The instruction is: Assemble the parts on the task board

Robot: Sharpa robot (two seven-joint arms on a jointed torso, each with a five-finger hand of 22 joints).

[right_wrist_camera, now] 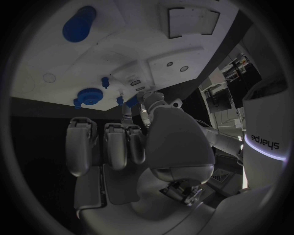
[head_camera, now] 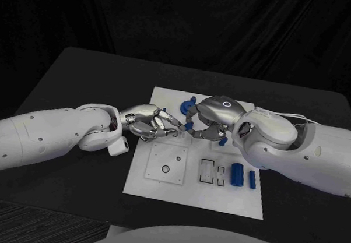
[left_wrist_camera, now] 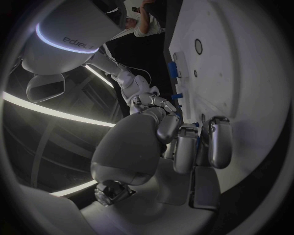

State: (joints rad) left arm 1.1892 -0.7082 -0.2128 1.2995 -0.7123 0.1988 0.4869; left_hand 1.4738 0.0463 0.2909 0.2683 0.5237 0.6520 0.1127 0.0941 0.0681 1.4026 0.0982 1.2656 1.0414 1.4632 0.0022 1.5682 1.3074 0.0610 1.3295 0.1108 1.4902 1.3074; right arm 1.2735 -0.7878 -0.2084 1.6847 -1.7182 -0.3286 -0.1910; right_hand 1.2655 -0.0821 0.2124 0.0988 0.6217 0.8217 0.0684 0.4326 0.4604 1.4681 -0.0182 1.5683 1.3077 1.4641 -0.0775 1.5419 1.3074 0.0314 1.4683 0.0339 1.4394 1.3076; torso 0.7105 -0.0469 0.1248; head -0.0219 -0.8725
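Observation:
The white task board [head_camera: 194, 185] lies mid-table, and both hands meet over its far half. My left hand [head_camera: 150, 123] reaches in from the board's left edge. It holds nothing, with a small blue part [head_camera: 190, 125] just beside its fingertips, and a sliver of that blue part [left_wrist_camera: 198, 141] shows between the left hand's fingers [left_wrist_camera: 186, 149]. My right hand [head_camera: 212, 119] hovers just right of my left hand, its fingers [right_wrist_camera: 110, 147] stretched over the board [right_wrist_camera: 122, 54] with that blue part in them. A round blue part [right_wrist_camera: 90, 96] stands on the board's far left, close to both hands.
Two long blue parts [head_camera: 236, 175] [head_camera: 252, 179] lie at the board's right edge beside rectangular slots [head_camera: 212, 172]. A square plate with a hole [head_camera: 166, 163] sits on the board's left half. A blue cylinder [right_wrist_camera: 78, 23] rests on the board. Black table surrounds the board.

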